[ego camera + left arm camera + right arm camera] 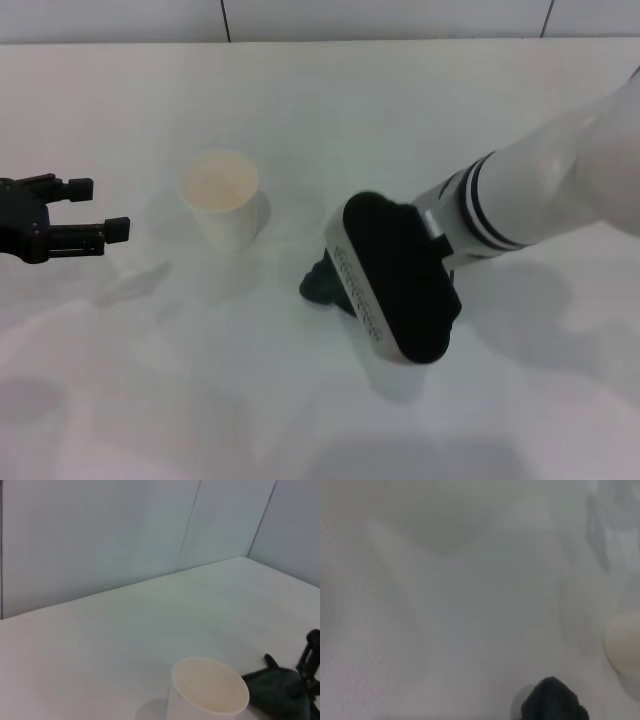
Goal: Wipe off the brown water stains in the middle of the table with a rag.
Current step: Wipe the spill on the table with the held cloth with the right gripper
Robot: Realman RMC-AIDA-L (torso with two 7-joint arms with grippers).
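The dark green-black rag (317, 286) lies pressed on the white table (320, 100) in the middle, just right of the cup. It peeks out from under my right arm's wrist housing (395, 275), which covers most of it. My right gripper (310, 666) shows at the edge of the left wrist view, shut on the rag (276, 692). The rag's tip also shows in the right wrist view (552, 702). The brown water stain is not in view in any frame. My left gripper (100, 208) is open and empty, hovering at the table's left side.
A white paper cup (222, 197) stands upright between the two grippers, left of the rag; it also shows in the left wrist view (207, 692). A tiled wall (380, 18) runs behind the table's far edge.
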